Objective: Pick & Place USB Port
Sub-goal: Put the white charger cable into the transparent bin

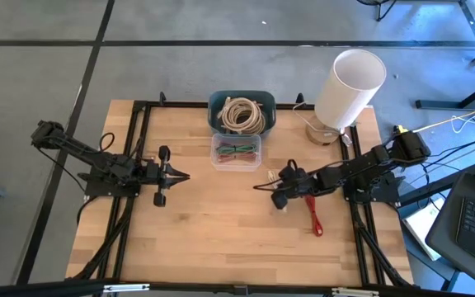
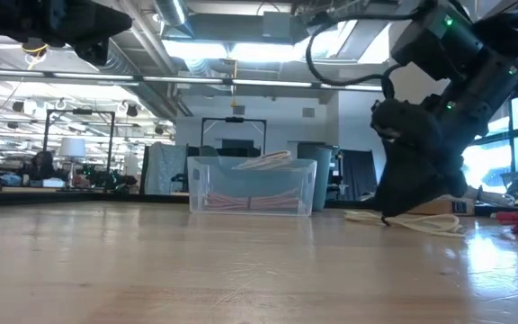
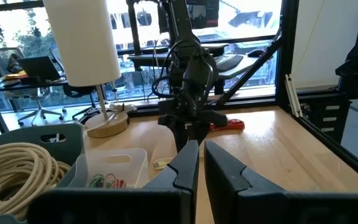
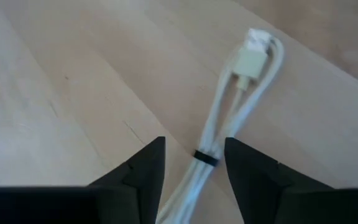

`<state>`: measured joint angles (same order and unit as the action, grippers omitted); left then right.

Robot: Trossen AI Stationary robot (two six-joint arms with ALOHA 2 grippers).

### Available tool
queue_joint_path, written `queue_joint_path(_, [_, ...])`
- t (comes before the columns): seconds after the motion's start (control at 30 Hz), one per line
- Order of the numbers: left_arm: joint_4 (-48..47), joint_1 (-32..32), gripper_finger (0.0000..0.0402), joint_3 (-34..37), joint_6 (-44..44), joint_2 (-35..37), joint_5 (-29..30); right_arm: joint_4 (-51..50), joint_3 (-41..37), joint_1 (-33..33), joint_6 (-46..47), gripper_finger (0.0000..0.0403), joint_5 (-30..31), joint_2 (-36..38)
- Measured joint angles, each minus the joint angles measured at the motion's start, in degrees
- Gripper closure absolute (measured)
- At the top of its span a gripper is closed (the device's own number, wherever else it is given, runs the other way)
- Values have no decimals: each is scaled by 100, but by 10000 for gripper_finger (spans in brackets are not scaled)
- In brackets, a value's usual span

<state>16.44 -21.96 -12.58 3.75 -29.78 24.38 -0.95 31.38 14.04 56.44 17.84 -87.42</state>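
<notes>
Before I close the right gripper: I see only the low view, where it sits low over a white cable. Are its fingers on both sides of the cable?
Observer: Yes. In the right wrist view the right gripper is open, with one finger on each side of the cable.
Operator: Is the cable loose or tied?
Observer: Tied. A black band holds the strands together, and it lies between the fingers.
Operator: Where is the left arm?
Observer: From above, the left gripper waits over the left half of the table, pointing toward the right one and well apart from it.
</notes>
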Motion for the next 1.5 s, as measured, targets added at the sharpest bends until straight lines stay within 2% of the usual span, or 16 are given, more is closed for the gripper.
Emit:
queue_joint_path(0.3, [1,0,384,0,0,0,0,-274,36,4,454,238,47,-219])
queue_joint_path(0.43, [1,0,384,0,0,1,-1,-231,22,2,467,281,118,-238])
queue_joint_path(0.6, [1,0,384,0,0,0,-2,-180,13,-4,463,380,120,-250])
queue_joint_path(0.83, [1,0,384,0,0,0,-2,-97,17,144,231,396,430,-181])
queue_joint_path(0.9, [1,0,384,0,0,2,-2,-174,154,209,78,397,685,-88])
queue_joint_path(1.07, [-1,0,384,0,0,0,-2,-523,833,256,-481,400,1371,-15])
queue_joint_path(1.3, [0,-1,384,0,0,0,-2,-1123,2357,256,-2257,401,1987,-7])
queue_joint_path(1.43, [0,-1,384,0,0,0,-2,-1451,3114,138,-3273,402,1963,0])
queue_joint_path(1.5, [1,0,384,0,0,2,-2,-1407,3401,-57,-3748,402,1712,-7])
